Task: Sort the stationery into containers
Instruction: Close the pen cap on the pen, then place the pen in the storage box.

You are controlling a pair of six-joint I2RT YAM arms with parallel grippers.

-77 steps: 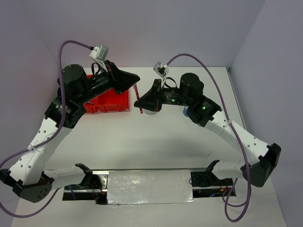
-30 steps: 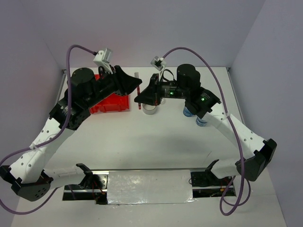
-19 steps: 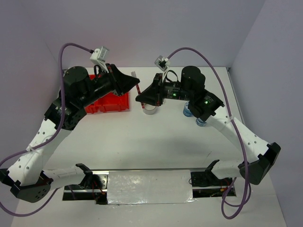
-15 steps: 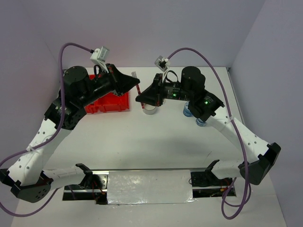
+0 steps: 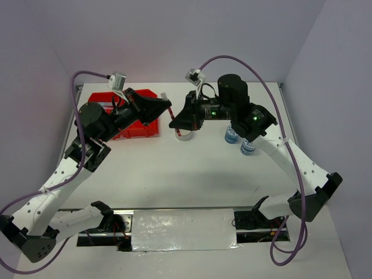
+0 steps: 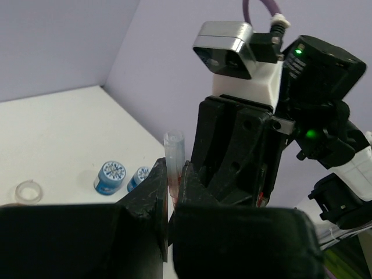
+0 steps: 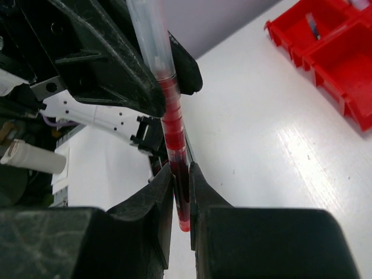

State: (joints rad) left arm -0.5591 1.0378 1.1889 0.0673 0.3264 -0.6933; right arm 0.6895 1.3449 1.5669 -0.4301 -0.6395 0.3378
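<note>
Both hands squeeze the red pen (image 7: 174, 145) — left hand (image 6: 173, 181) at its clear end, right hand (image 7: 180, 181) at its red end. The red bin (image 5: 139, 129) is nearer the left hand.

The pen (image 7: 174, 145) is glossy see-through plastic, clear at 1 end and red-tinted at the other. The bin (image 7: 354, 99) is shiny red plastic on a smooth white table (image 7: 279, 157) with a faint sheen. The left gripper (image 6: 173, 177) and right gripper (image 7: 180, 177) are matt black plastic.
</note>
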